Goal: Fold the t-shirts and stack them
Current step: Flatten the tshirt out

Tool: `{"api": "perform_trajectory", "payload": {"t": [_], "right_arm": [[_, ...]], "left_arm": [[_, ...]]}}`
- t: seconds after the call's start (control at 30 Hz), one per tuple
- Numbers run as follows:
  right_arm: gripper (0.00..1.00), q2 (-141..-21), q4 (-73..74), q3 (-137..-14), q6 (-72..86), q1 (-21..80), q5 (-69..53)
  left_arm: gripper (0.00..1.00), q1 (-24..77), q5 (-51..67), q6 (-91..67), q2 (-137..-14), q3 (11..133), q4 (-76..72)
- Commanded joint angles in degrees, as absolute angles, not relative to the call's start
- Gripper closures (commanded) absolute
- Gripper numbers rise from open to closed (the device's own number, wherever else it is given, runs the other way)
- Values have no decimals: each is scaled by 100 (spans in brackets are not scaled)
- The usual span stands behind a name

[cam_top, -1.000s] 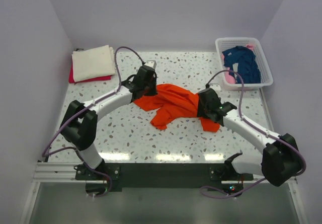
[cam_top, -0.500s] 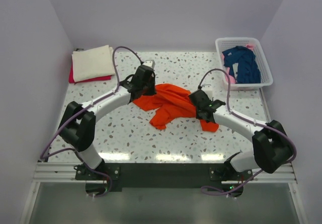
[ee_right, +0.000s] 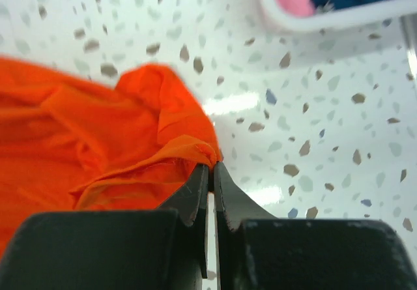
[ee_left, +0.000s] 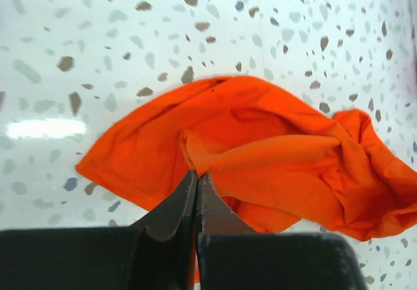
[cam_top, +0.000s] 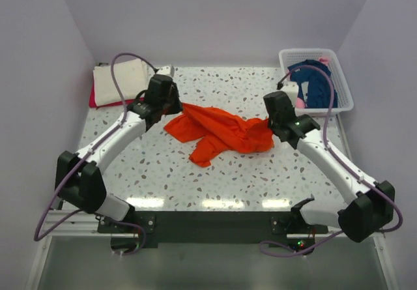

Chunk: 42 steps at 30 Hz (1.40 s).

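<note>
Left end effector (cam_top: 176,107) and right end effector (cam_top: 271,124) have pulled apart across the speckled white counter (cam_top: 228,179). The left one has gone farther from the white plastic lattice basket (cam_top: 347,94), while the right one has moved closer to it. The bright orange cloth t-shirt (cam_top: 221,130), bunched in a tighter heap a second ago, is now strung out between them in a longer band. It sits on the counter beside the basket and is still rumpled, with one lobe trailing on the side away from the basket's back wall.

The smaller change matters more. The right end effector's jaws were spread over the cloth a second ago and are now pressed together. Its wrist view shows them pinching a gathered bit of hem (ee_right: 195,152) at the shirt's basket-side edge. The left end effector (ee_left: 197,176) was already clamped and pinches a fold on the shirt's far edge from the basket.

With both edges gripped, the job looks to be at the spreading step, and no fold has been made yet. A folded cream cloth shirt (cam_top: 120,81) lies on a red one (cam_top: 104,101) well away from the basket. A navy cloth shirt (cam_top: 317,81) waits inside it.
</note>
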State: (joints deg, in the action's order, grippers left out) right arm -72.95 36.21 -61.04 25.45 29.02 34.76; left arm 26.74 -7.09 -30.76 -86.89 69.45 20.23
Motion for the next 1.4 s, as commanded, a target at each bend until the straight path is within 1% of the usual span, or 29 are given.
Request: {"api": "perform_trajectory", "payload": {"t": [0.0,0.13,0.3,0.43,0.63,0.87,1.07,1.23,1.3,1.33,1.37], "right_arm": [[100,-6856,3849,-6731,2303,2506,3578],[100,-6785,3946,-7241,2162,2137,3507],[100,-6733,4043,-7997,2066,1925,3375],[100,-6706,4122,-8524,2039,1846,3279],[100,-6373,4184,-9271,1978,1846,3155],[100,-5933,4500,-10430,1758,1846,3024],[100,-5783,4842,-11450,1609,1846,2585],[100,-5941,4676,-11479,1556,1854,2181],[100,-6212,4388,-11233,1573,1854,1979],[100,-6318,4229,-10998,1591,1854,1804],[100,-6459,4054,-10865,1591,1846,1706]], "left_arm": [[100,2330,-940,-2936,-8034,6952,2267],[100,2127,-1230,-2874,-7560,7040,2522],[100,1662,-1397,-2918,-7059,7251,2768],[100,1407,-1520,-2883,-6698,7671,2988],[100,1362,-1661,-2900,-6232,8243,3339],[100,1362,-1758,-2909,-5713,8990,3823],[100,1362,-1696,-2936,-5423,9606,4131],[100,1362,-1697,-2988,-5502,9581,4008],[100,1362,-1591,-3032,-5650,9370,3649],[100,1362,-1530,-3102,-5704,9073,3456],[100,1362,-1442,-3146,-5774,8914,3010]]}}
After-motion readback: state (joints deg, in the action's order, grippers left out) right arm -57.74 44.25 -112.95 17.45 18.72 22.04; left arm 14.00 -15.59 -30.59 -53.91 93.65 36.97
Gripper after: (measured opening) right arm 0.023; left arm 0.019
